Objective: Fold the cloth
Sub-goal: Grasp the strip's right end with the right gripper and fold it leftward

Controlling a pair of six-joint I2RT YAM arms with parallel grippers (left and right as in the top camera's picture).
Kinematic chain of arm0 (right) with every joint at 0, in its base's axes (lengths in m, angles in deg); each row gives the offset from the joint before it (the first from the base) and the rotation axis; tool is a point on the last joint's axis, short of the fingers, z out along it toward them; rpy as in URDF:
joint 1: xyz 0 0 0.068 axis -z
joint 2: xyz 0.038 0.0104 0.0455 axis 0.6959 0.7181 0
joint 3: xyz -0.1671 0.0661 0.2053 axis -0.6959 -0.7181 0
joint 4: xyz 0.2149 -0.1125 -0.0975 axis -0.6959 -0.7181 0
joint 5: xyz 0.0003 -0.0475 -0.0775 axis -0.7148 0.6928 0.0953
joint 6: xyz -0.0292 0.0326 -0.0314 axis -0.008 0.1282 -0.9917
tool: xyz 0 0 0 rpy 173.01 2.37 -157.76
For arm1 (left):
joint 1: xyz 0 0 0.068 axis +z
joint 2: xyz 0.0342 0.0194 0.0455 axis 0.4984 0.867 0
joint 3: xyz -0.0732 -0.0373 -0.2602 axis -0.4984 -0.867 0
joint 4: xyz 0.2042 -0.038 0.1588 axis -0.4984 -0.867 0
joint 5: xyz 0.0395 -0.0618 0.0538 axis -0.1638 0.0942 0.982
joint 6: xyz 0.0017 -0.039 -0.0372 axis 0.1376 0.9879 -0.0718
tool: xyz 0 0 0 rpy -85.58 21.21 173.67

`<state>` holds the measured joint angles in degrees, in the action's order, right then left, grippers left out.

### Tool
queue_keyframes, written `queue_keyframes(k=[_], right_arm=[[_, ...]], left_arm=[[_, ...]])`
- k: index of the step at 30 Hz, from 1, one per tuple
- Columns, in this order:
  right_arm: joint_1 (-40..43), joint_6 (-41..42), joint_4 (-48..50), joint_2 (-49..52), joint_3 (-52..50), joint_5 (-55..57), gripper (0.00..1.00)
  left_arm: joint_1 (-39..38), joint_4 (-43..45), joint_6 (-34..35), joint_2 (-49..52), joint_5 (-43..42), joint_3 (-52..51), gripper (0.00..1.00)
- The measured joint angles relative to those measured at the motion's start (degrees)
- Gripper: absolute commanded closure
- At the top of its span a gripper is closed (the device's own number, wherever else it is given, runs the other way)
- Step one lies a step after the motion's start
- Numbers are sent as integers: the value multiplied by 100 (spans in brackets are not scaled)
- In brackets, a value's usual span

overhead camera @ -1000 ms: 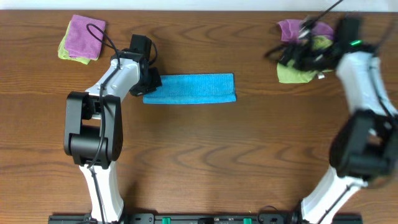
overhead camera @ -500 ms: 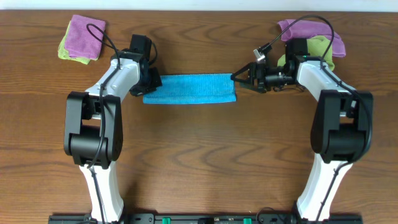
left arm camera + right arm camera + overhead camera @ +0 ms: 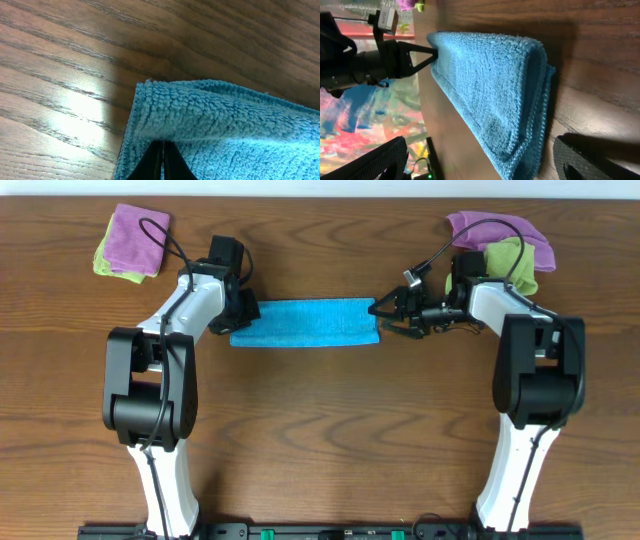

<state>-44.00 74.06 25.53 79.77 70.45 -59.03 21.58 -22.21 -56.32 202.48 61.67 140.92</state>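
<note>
Overhead: blue cloth point(image 3: 305, 323) lies flat on the table point(image 3: 320, 440), folded into a long strip, stretched btw the two hands. Left hand point(image 3: 243, 310) sits at one short end, right hand point(image 3: 385, 317) at the other. Cloth looks soft, light and floppy. It will prob. sag if lifted, so best to pinch a short end thru all layers.

Left wrist: fluffy cloth point(image 3: 225, 135) end is right in front of left hand point(image 3: 161, 159). Its fingers are pressed together, tip touching the cloth. Can't tell if a layer is nipped.

Right wrist: right hand point(image 3: 485, 162) is spread wide, one finger point(image 3: 375, 160) on each side of the near cloth point(image 3: 490, 85) end, holding nothing. Far end meets the left hand point(image 3: 417, 55).
</note>
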Motion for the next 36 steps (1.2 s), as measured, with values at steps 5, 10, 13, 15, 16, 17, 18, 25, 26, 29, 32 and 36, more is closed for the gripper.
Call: queue_keyframes(k=[5,10,13,15,16,17,18,25,26,29,32,36], right_arm=[[-269,221,291,37,37,31,6],[-474,468,487,83,52,85,30],[-455,614,566,149,52,197,67],[-431,695,542,199,52,232,85],[-428,743,494,216,55,232,92],[-431,756,446,219,72,236,99],[-431,802,367,219,118,238,99],[-413,796,-1257,-39,957,1202,99],[-402,763,-1744,-164,1161,1609,99],[-393,706,-2813,-568,1742,2962,99],[-431,669,-3460,-866,2297,4234,99],[-684,667,-3565,-1032,2638,5480,99]], left_arm=[[0,0,0,0,0,0,94],[0,0,0,0,-2,0,94],[0,0,-2,0,-2,2,94],[2,-28,-2,0,-11,20,94],[7,-68,-2,0,-28,50,94],[11,-111,-2,0,-50,90,94],[24,-214,-2,0,-83,173,94],[74,-802,-7,-492,-9,1176,94],[92,-857,-7,-772,42,1279,94],[195,-918,-7,-1657,127,1467,94],[367,-1051,-7,-2540,195,1580,94],[492,-1338,-7,-3226,238,1620,94]])
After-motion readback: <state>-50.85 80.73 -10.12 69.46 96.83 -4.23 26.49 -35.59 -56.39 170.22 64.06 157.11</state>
